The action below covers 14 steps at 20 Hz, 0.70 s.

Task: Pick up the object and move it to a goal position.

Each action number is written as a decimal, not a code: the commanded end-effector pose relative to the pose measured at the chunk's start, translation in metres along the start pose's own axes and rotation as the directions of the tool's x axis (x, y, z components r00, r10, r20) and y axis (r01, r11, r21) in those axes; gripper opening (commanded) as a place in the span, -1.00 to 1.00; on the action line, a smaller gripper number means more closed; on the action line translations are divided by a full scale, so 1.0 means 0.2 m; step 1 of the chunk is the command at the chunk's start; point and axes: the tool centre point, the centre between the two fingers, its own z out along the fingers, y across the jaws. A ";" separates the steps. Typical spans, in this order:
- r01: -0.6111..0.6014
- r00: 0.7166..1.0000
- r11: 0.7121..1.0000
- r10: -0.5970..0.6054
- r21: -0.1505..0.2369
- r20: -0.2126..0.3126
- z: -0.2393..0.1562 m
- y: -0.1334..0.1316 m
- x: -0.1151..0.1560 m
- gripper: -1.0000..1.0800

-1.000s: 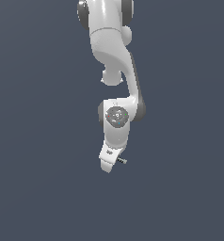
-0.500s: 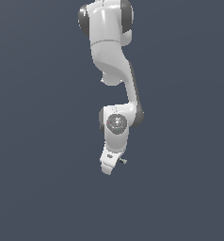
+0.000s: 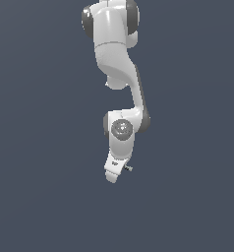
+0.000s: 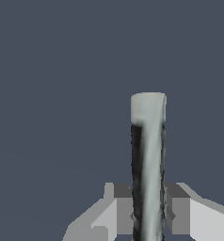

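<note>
The object is a thin light grey rod with a dark streak (image 4: 148, 160). In the wrist view it stands between my two fingers (image 4: 118, 207), which press on it from both sides. My gripper (image 4: 149, 212) is shut on it. In the exterior view my white gripper (image 3: 112, 175) hangs at the arm's lower end against the plain dark background, tilted toward the exterior view's left. A tiny light-tipped stub (image 3: 129, 169) sticks out beside the hand on the exterior view's right; I cannot tell if it is the rod. No goal marker shows.
Only a uniform dark grey-blue background surrounds the white arm (image 3: 116, 64) in both views. No table, container or other object shows.
The arm's upper links have shifted slightly and the gripper has dropped a little lower in the exterior view. It still holds the rod.
</note>
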 end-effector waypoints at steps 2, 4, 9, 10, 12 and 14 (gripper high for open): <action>0.000 1.000 1.000 0.000 0.000 0.000 0.00 0.00 0.00 -1.00; 0.000 1.000 1.000 0.000 0.000 0.000 0.00 0.01 -0.02 -1.00; 0.000 1.000 1.000 0.000 0.000 0.000 -0.02 0.06 -0.14 -1.00; 0.000 1.000 1.000 0.000 0.000 0.000 -0.02 0.08 -0.17 -1.00; 0.000 1.000 1.000 0.000 0.000 0.000 -0.03 0.12 -0.25 -1.00; 0.000 1.000 1.000 0.000 0.000 -0.001 -0.05 0.16 -0.35 -1.00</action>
